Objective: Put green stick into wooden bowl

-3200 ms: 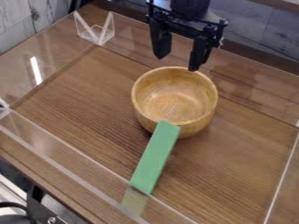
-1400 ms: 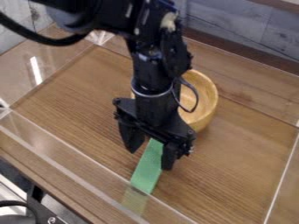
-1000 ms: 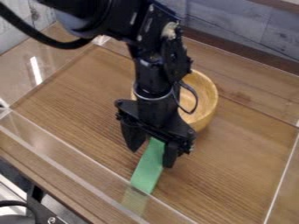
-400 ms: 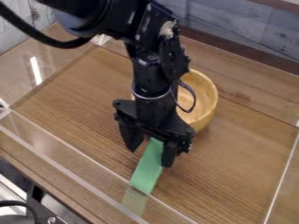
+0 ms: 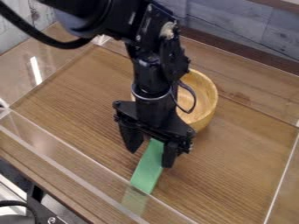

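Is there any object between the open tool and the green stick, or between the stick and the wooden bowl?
Nothing visible. The tool stands open, straddling the green stick, and the stick's far end rests against the wooden bowl's rim.

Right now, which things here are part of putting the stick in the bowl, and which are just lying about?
Part of the job:
green stick
wooden bowl
gripper, open over the stick

Just lying about:
clear stand at the back
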`<state>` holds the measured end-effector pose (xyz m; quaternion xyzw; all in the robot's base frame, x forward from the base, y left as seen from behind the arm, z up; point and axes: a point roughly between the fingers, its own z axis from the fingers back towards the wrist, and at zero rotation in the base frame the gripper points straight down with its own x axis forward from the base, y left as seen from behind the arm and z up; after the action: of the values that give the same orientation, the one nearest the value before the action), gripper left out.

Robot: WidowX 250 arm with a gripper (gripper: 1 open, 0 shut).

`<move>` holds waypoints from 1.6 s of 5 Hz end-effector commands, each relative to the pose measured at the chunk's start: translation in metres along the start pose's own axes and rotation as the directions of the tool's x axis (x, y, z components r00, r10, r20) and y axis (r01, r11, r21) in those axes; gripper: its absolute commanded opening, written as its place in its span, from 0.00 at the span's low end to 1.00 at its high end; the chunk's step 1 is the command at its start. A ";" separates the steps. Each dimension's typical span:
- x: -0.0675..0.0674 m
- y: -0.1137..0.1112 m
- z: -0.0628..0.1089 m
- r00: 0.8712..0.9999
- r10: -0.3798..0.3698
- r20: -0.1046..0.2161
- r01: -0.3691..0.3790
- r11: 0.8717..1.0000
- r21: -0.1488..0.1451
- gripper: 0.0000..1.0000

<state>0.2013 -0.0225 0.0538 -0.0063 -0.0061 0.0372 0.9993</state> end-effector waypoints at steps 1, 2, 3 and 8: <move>0.008 0.000 0.006 0.999 0.015 0.033 -0.015 1.000 -0.007 1.00; 0.009 0.000 0.006 0.999 0.022 0.035 -0.022 1.000 -0.009 1.00; 0.010 0.000 0.006 0.999 0.028 0.036 -0.027 1.000 -0.011 1.00; 0.008 0.001 -0.022 0.998 0.047 0.033 -0.048 0.998 0.035 1.00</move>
<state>0.2041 -0.0197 0.0274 0.0123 -0.0071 0.0629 0.9979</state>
